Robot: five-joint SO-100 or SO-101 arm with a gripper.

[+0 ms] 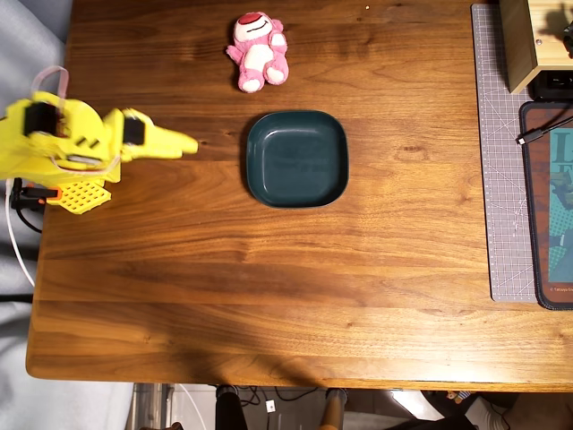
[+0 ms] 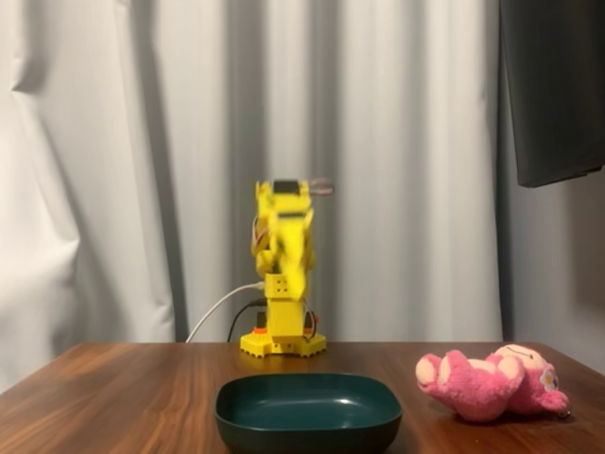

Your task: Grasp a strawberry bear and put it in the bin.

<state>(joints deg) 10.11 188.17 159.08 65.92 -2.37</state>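
One yellow gripper is all I have to steer, and its fingers come to a narrow point with nothing between them, touching nothing. In the fixed view the arm is blurred, so I cannot tell the jaw gap there. Nearest that camera sits the teal bin, empty. Just beyond, to its right, the strawberry bear lies on its back, feet toward the bin, head away. Overhead, its long axis runs roughly up-down.

bright yellow plastic arm, orange accents at its base, white cable trailing.
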